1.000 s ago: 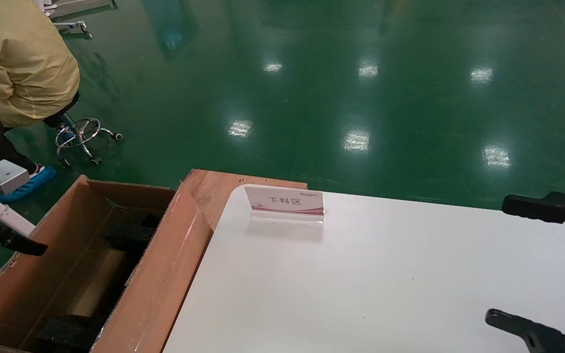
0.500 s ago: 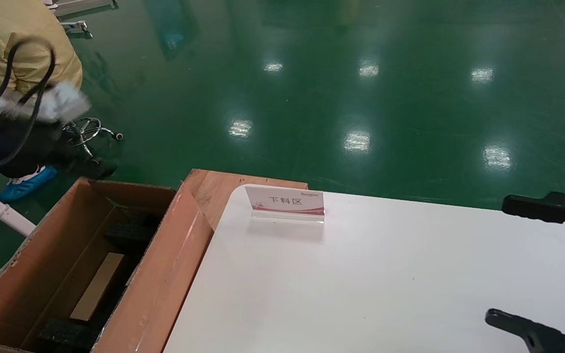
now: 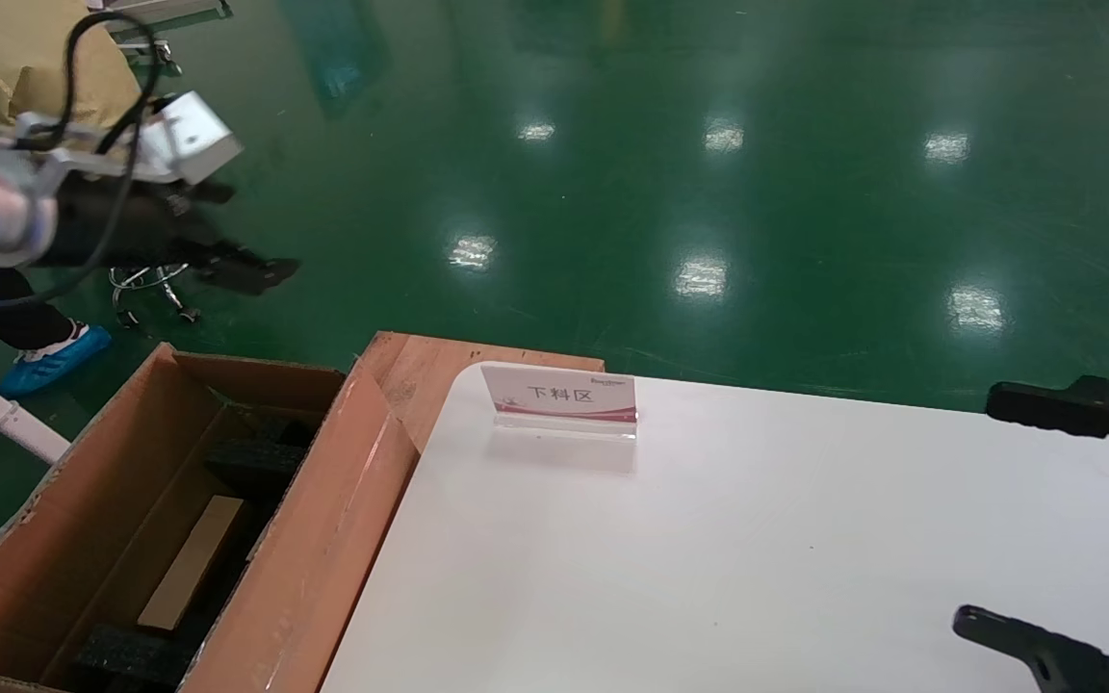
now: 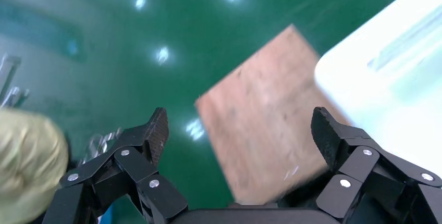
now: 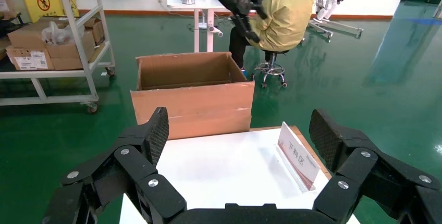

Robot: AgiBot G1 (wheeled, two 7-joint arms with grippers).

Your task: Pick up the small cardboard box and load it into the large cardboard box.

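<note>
1. Far left: the left pincer (image 3: 237,265) is up and away now, hanging high over the green floor beyond the large cardboard box (image 3: 54,539). A second ago it was down at the carton's left wall; it has swung clear. The left wrist view shows its fingers (image 4: 156,130) spread wide, nothing between them.
2. Down in the carton: the small cardboard box (image 3: 191,563) lies flat on the bottom between the black foam pads (image 3: 251,460), just where it showed half a second ago. I'd call the loading done, with the arm only retreating.
3. Moving right: the wooden board (image 3: 429,371) sits behind the carton's flap, touching the white counter (image 3: 709,558), where the sign holder (image 3: 559,399) stands alone.
4. Far right: the right pincer (image 3: 1065,520) is parked at the counter's edge, spread and empty, unmoved throughout.
</note>
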